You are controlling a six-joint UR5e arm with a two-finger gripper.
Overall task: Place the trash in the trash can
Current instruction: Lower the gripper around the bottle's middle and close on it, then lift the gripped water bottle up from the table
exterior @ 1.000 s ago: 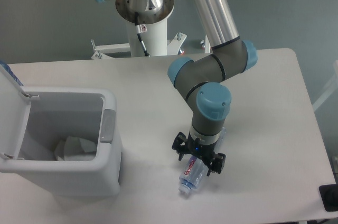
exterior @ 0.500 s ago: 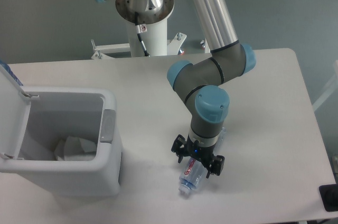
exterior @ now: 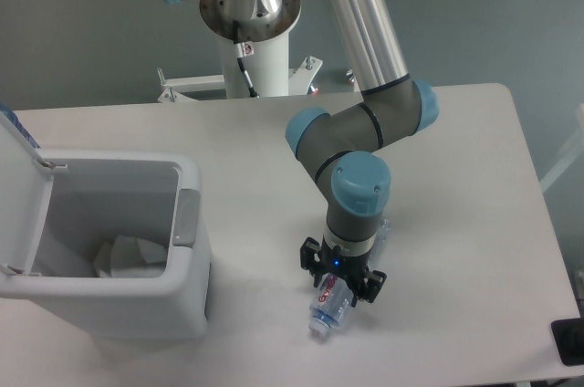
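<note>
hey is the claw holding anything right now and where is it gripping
The claw sits closed around the middle of the crushed clear plastic bottle with the red-pink label, which lies on the white table; a firm grip cannot be confirmed.

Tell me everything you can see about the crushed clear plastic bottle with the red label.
The crushed clear plastic bottle lies on its side on the white table, right of the white bin. A red-lettered label wraps its middle; its lower end points toward the table's front edge, its upper end is hidden. The gripper straddles it from above, fingers at its sides.
</note>
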